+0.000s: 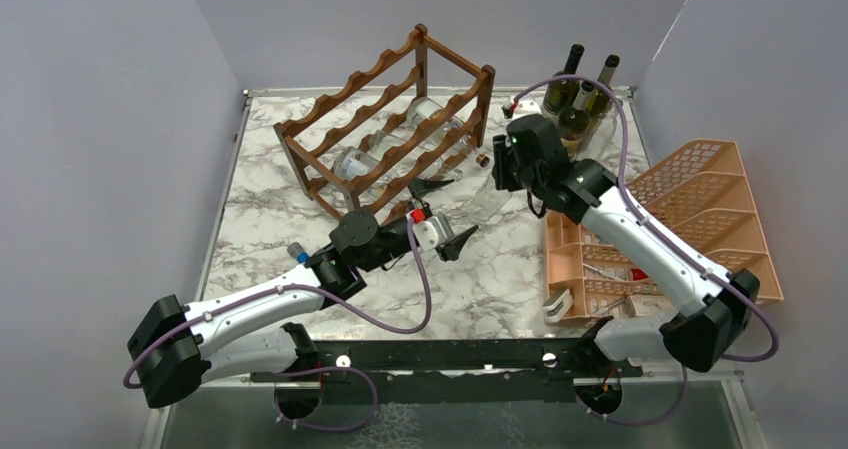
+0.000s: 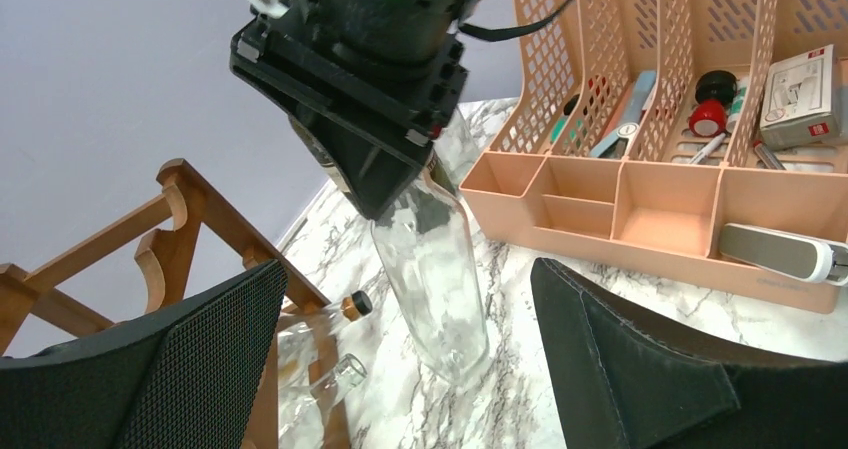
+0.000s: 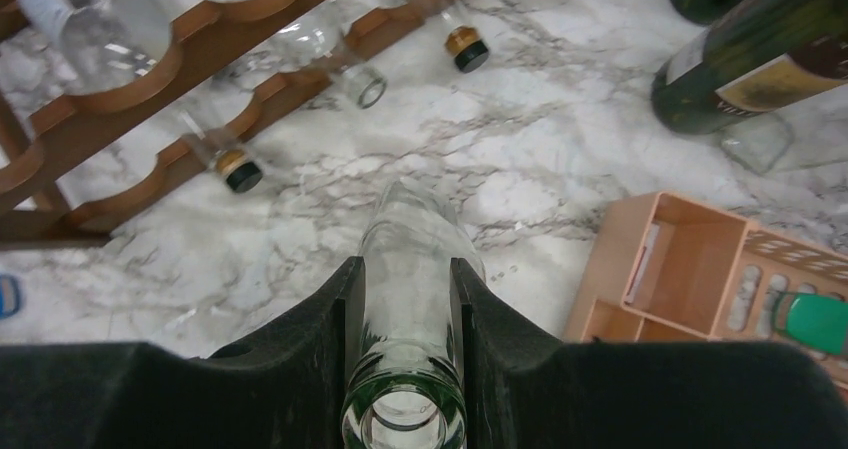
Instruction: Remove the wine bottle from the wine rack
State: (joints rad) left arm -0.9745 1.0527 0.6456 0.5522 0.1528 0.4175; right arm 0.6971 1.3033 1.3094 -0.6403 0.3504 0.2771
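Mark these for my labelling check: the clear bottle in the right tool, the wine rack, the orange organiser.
clear bottle (image 3: 405, 269): right wrist view, its neck
wine rack (image 1: 421, 49): top external view, rear corner post
orange organiser (image 1: 700, 174): top external view, lattice divider

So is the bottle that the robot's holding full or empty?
Empty. The bottle is clear glass with no cap, and the marble table shows straight through it; no liquid inside.
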